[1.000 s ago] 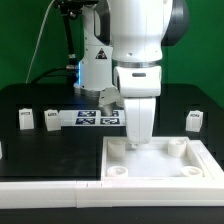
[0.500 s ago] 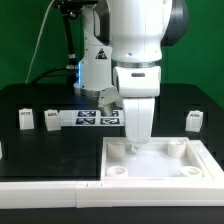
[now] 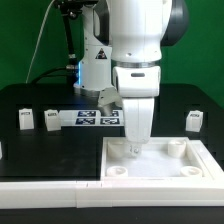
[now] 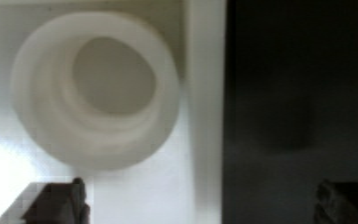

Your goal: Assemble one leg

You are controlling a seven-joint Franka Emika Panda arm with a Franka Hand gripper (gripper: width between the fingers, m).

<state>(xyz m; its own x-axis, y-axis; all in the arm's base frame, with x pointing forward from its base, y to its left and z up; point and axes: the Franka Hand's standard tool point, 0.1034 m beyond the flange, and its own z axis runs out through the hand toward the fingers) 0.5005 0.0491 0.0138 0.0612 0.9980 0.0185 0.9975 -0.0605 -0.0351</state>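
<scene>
Four legs can be counted in the exterior view, one partly cut off at its left edge, none of them held. Two stand side by side on the black table (image 3: 30, 100) at the exterior view's left: the outer left leg (image 3: 26, 120) and the inner left leg (image 3: 49, 121), both well apart from the gripper (image 3: 133, 150). Next comes the one marker board (image 3: 88, 118), lying flat. At the middle, the gripper is lowered onto the far-left corner of the single white panel (image 3: 165, 165). In the wrist view its fingers (image 4: 55, 200) are seen spread wide with nothing pinched, and one round socket (image 4: 101, 95) lies just beside them. The right leg (image 3: 195, 121) stands alone beyond the panel, also well clear of the gripper.
</scene>
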